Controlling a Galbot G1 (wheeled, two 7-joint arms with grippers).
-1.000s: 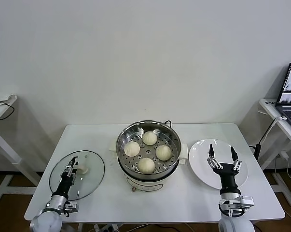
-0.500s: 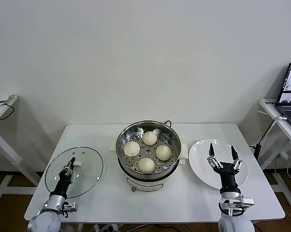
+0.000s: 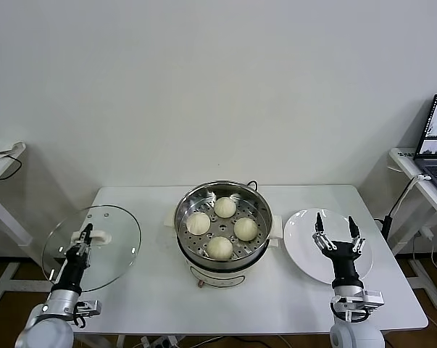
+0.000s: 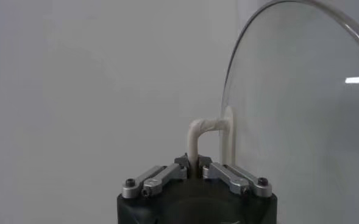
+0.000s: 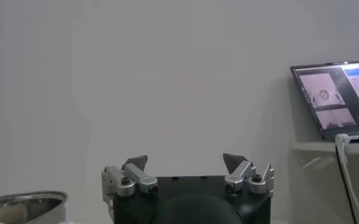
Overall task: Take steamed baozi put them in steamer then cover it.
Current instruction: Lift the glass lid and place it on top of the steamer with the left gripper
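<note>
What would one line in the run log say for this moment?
stage: covering | left end effector: shut on cover handle, lid lifted | baozi: four in steamer | right end effector: open, over plate

Black left gripper (image 3: 85, 235) and right gripper (image 3: 336, 230), silver screwed finger links, grey wrists

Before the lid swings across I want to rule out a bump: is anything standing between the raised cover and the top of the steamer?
Nothing visible does. The left gripper holds the cover by its handle, raised at the table's left end; the table between it and the steamer is bare. The four baozi sit below the rim. The right gripper waits open over the plate.
</note>
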